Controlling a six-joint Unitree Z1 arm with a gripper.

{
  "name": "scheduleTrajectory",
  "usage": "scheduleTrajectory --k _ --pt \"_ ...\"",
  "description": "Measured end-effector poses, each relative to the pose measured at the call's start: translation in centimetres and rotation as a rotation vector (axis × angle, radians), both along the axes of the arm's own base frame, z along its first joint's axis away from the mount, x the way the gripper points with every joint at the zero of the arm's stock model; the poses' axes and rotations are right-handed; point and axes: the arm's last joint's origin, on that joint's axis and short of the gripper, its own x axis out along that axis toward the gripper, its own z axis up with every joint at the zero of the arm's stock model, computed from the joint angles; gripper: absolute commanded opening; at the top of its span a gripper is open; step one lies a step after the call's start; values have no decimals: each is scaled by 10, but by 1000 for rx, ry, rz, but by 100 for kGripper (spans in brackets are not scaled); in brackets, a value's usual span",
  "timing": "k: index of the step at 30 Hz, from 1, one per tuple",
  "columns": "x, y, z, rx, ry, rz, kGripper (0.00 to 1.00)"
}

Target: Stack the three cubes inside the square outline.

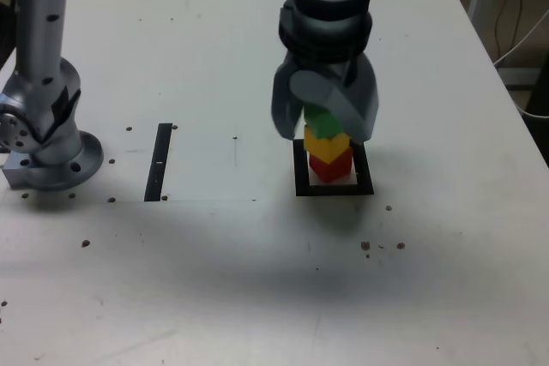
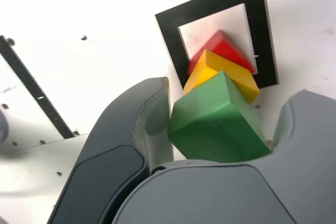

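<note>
Green cube (image 2: 218,120) tops yellow cube (image 2: 226,72) on red cube (image 2: 223,47), stacked inside the square outline (image 2: 220,1) on the table (image 1: 214,49). My gripper (image 2: 218,129) straddles green, jaws apart; the side touching it seems just barely in contact.

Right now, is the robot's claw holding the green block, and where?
Not clearly. The gripper stands open around the green cube, which sits atop the yellow cube; one side shows a gap, the other side cannot be told.

White table (image 1: 214,57); cables (image 1: 515,6) beyond its edge.
</note>
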Motion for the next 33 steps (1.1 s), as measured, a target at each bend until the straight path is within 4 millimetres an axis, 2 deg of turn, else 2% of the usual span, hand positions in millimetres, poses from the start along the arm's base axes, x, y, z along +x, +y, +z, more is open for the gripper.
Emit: scheduleTrajectory --k 18,25,33 --pt "-8 2 17 -1 -42 1 99" --pt "-41 9 48 7 -55 4 99" --pt "-97 20 61 31 -35 0 99"
